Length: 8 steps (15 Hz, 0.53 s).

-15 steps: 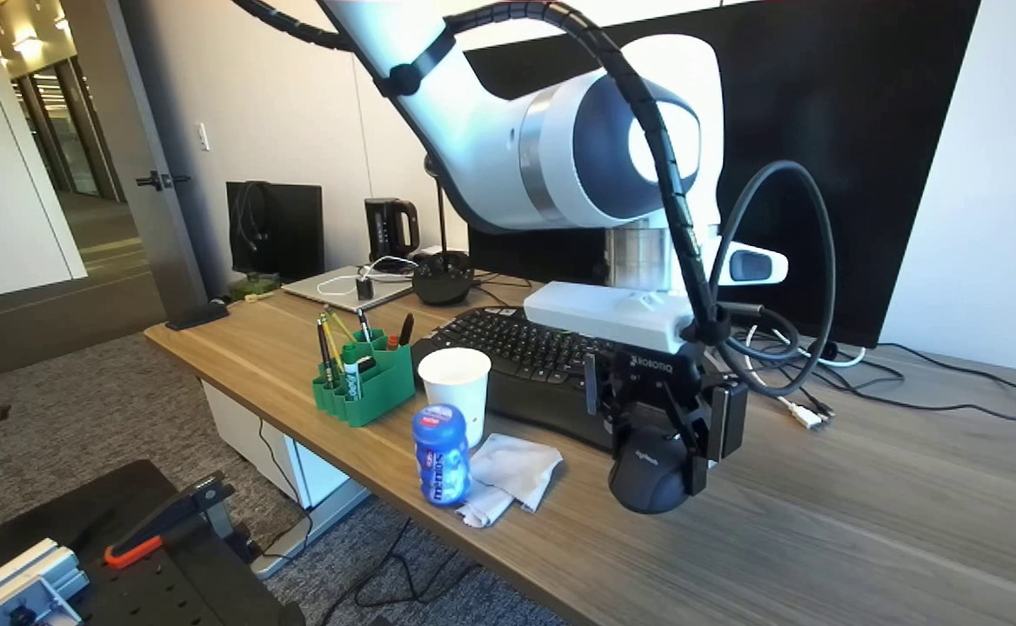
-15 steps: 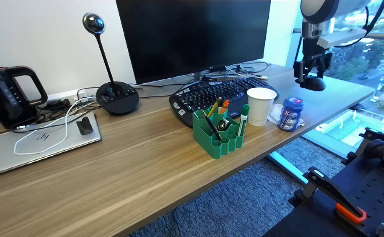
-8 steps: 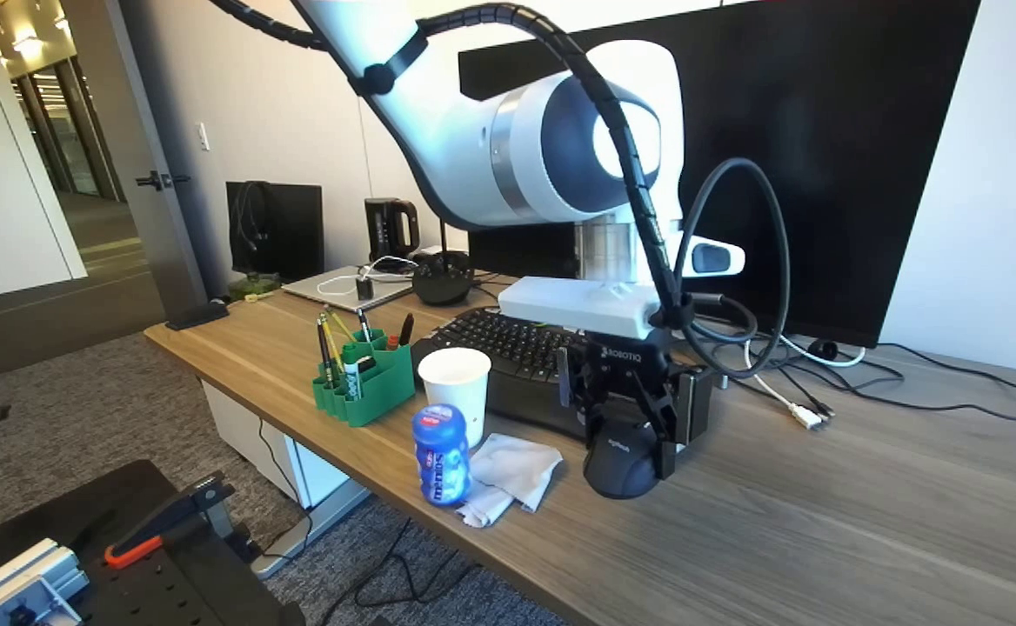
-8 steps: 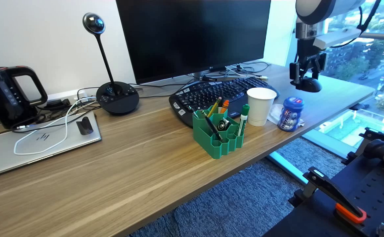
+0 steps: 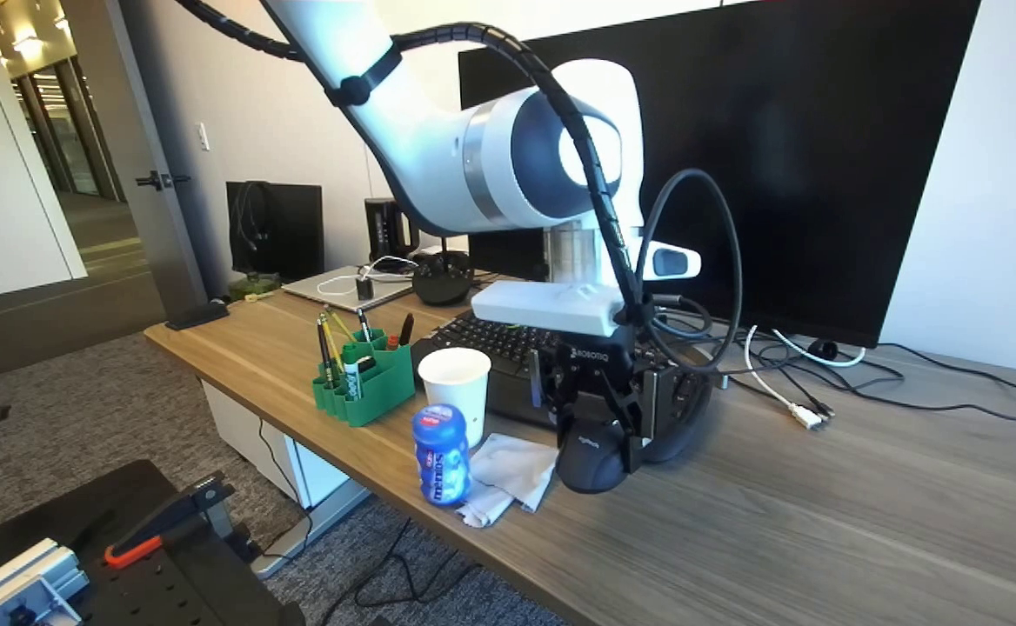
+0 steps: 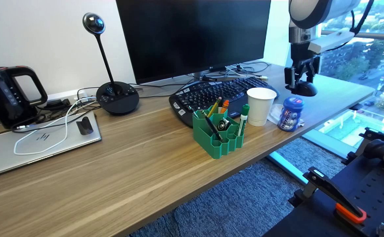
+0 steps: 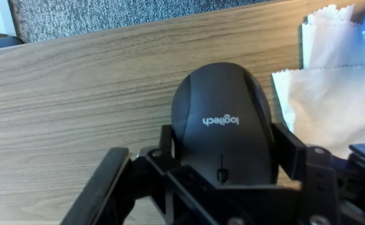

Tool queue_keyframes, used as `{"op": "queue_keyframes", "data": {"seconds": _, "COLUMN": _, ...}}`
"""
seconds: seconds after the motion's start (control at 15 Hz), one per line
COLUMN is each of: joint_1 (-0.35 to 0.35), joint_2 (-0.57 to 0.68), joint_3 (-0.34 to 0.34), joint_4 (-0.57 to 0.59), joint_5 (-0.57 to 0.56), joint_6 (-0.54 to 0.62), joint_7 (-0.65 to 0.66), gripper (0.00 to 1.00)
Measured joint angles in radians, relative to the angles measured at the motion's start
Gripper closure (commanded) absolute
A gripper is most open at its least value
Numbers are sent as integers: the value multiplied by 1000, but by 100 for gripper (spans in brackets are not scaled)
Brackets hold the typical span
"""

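Note:
My gripper [image 5: 599, 439] is shut on a black Logitech computer mouse [image 5: 591, 461], one finger on each side of it. In the wrist view the mouse [image 7: 221, 103] sits between the fingers [image 7: 224, 140], its logo upside down. In an exterior view the gripper [image 6: 301, 84] points down and holds the mouse [image 6: 307, 89] above the wooden table [image 6: 139, 164]. A white paper napkin [image 5: 517, 469] lies just beside and below the mouse; it also shows in the wrist view [image 7: 335, 100]. A black keyboard [image 6: 225, 95] lies behind the gripper.
A blue mentos bottle [image 5: 440, 461] and a white paper cup [image 5: 454, 391] stand by the napkin. A green pen holder [image 6: 208, 141] stands farther along. A large monitor [image 6: 195, 36], a conference camera [image 6: 118, 98], a laptop [image 6: 1, 151] and a kettle [image 6: 1, 95] are on the table.
The arm has moved sideways, carrying the mouse toward the napkin, cup and keyboard. The mouse has stayed in the gripper. The other things have not moved.

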Motion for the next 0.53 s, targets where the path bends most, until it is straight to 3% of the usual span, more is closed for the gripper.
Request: {"op": "queue_keyframes", "data": {"seconds": 0.53, "joint_1": 18, "joint_2": -9, "joint_3": 26, "joint_4": -38, "joint_5": -35, "joint_6": 12, "joint_7": -55, "gripper": 47}}
